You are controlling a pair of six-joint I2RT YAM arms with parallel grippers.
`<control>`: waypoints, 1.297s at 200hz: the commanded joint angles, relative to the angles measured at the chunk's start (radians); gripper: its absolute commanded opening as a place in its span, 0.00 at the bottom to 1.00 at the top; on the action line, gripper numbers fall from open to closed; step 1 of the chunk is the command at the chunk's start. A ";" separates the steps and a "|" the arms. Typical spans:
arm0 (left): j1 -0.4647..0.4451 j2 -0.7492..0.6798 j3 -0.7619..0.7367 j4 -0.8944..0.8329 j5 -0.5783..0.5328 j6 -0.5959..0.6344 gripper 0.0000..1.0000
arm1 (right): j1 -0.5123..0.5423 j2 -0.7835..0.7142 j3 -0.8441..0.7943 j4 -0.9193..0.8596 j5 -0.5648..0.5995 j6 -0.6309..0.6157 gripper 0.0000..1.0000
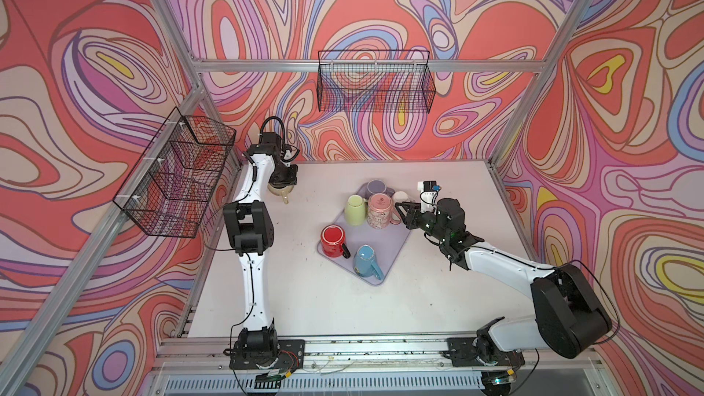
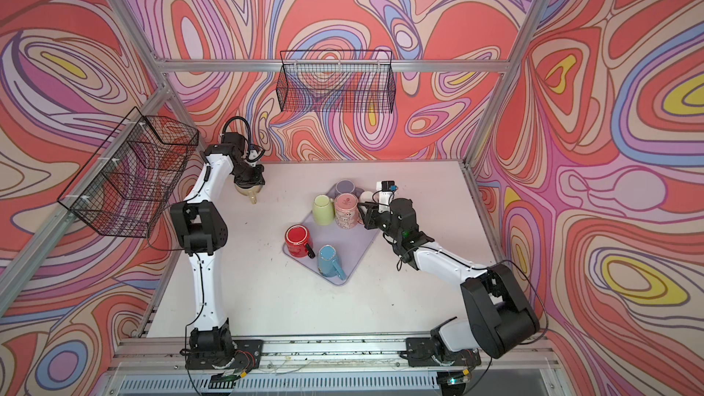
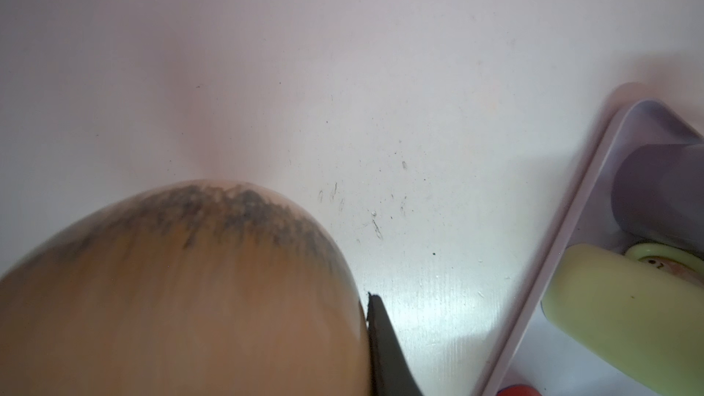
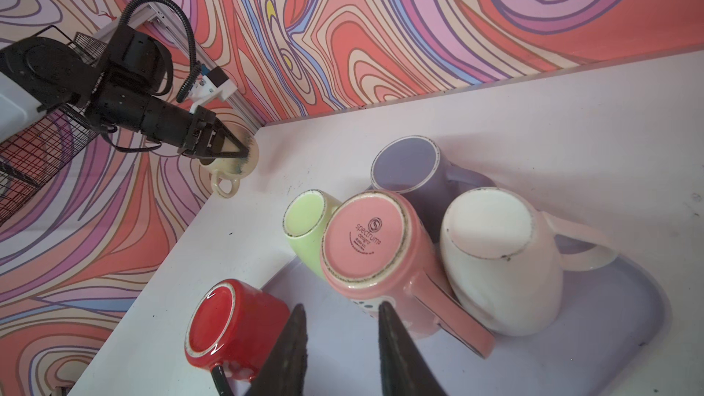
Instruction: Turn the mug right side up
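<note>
Left claw (image 4: 245,151) clamps the half-hidden beige mug (image 4: 238,167) at the tabletop's (image 1: 343,299) far-left corner; right claw (image 4: 343,308) narrowly parted, empty. Swirly walls (image 1: 381,1).

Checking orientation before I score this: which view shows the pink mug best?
The right wrist view: the pink mug sits close, printed base up, handle plain. Both top views show it small, from above. The left wrist view shows at most a sliver.

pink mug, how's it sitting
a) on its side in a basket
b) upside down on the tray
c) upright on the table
b: the pink mug stands on the tray with its printed base facing up.
</note>
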 commanded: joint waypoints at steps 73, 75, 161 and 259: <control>0.009 0.066 0.054 -0.072 -0.032 0.084 0.00 | 0.052 0.048 0.018 0.021 0.028 0.032 0.35; 0.010 0.066 0.054 -0.072 -0.034 0.084 0.00 | 0.053 0.050 0.020 0.021 0.027 0.033 0.35; 0.025 0.064 0.020 -0.041 -0.026 0.080 0.03 | 0.092 0.073 0.039 0.007 0.049 0.026 0.37; 0.036 0.068 0.003 -0.019 -0.013 0.071 0.14 | 0.101 0.077 0.047 -0.010 0.057 0.024 0.37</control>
